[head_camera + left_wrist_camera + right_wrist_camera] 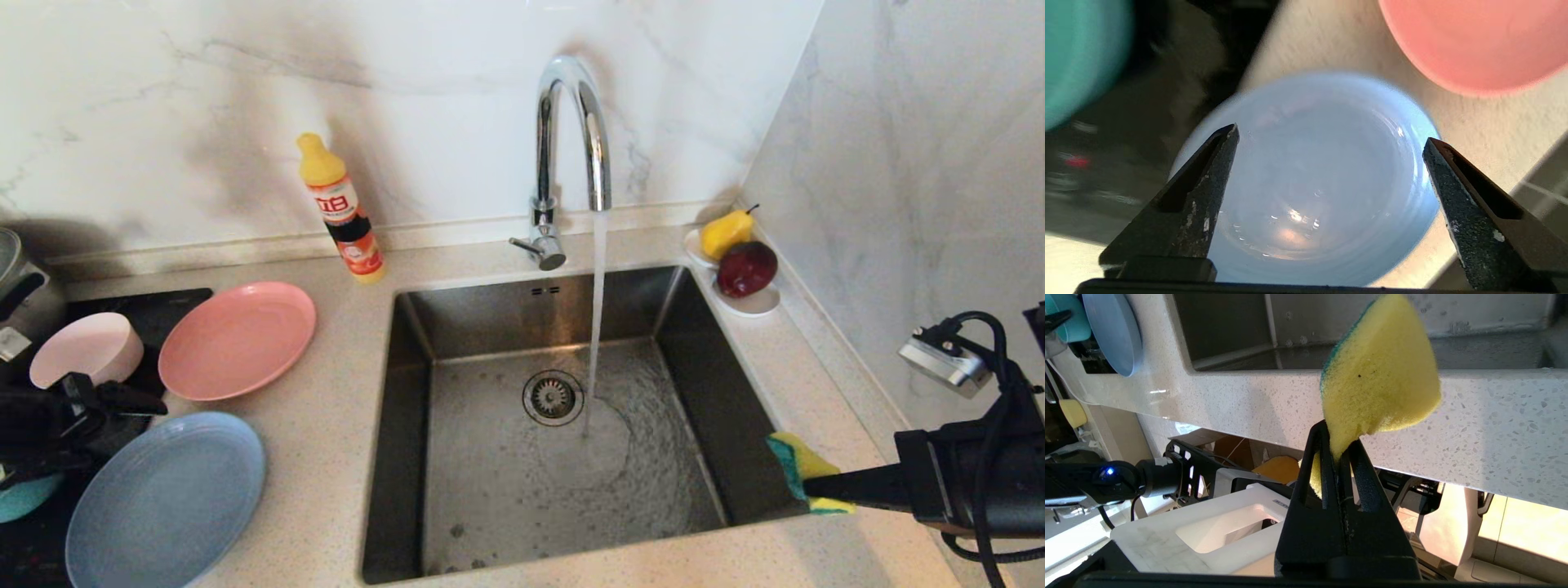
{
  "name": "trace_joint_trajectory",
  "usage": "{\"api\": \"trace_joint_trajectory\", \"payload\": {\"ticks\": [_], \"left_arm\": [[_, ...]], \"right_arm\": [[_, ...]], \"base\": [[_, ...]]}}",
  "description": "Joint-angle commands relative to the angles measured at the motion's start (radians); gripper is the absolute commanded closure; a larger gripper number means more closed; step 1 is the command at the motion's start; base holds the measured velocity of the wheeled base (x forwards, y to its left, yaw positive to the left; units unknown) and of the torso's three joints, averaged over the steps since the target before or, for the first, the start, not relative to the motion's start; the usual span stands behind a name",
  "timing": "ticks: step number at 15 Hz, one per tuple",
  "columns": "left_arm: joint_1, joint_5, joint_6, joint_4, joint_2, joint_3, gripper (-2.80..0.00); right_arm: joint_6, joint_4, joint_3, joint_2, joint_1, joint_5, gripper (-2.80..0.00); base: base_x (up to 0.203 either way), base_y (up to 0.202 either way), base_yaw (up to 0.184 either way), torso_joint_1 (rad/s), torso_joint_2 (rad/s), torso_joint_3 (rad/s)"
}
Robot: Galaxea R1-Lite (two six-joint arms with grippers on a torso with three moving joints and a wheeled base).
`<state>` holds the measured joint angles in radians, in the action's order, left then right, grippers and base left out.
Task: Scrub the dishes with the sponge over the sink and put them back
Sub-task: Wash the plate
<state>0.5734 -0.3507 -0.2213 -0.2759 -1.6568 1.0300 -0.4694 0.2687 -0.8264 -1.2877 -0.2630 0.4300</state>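
Water runs from the chrome tap [571, 139] into the steel sink [482, 506], striking the floor of the basin just beside the round drain strainer [553, 398]. Your right pincer [816, 490] hangs at the sink's right front corner, above the bench [326, 441] edge, its fingers pressed together on the yellow sponge [804, 465]; the right wrist view shows the sponge [1380, 375] squeezed thin between the black tips, its green scouring layer on the far side.

Your left pincer [1331, 139] hovers over the light blue plate [1323, 179], fingers spread wide and holding nothing. In the head view the left arm's dark hand [73, 416] sits at the frame's left edge, by the far left rim of that plate [167, 502], which lies flat on the bench at the left front, apart from the sink.

The salmon-pink plate [237, 339] lies flat just behind the blue one, and the pale pink bowl [86, 349] stands to its left on a black surface [163, 314]. A sliver of the teal bowl [24, 498] shows at the far left edge, partly hidden by the arm.

Behind the plates a detergent bottle [341, 211] with a yellow cap stands against the marble wall. At the sink's right rear corner a white saucer [755, 302] carries a yellow pear [727, 233] and a dark red fruit [747, 268].
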Motion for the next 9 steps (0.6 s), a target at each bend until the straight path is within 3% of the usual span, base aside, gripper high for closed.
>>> {"api": "trace_joint_trajectory", "payload": {"ticks": [1, 4, 9], "left_arm": [[0.002, 0.054, 0.012, -0.009, -0.013, 0.035, -2.8], [0.018, 0.099, 0.065, -0.004, -0.075, 0.026, -2.8], [0.016, 0.083, 0.065, 0.053, -0.103, -0.041, -2.8]], "right_arm": [[-0.002, 0.001, 0.001, 0.002, 0.002, 0.003, 0.0], [-0.002, 0.001, 0.0, -0.006, 0.002, 0.003, 0.0], [-0.002, 0.0, 0.0, -0.009, 0.004, 0.003, 0.0]], "base": [[0.0, 0.0, 0.0, 0.0, 0.0, 0.0], [0.0, 0.0, 0.0, 0.0, 0.0, 0.0], [0.0, 0.0, 0.0, 0.0, 0.0, 0.0]]}}
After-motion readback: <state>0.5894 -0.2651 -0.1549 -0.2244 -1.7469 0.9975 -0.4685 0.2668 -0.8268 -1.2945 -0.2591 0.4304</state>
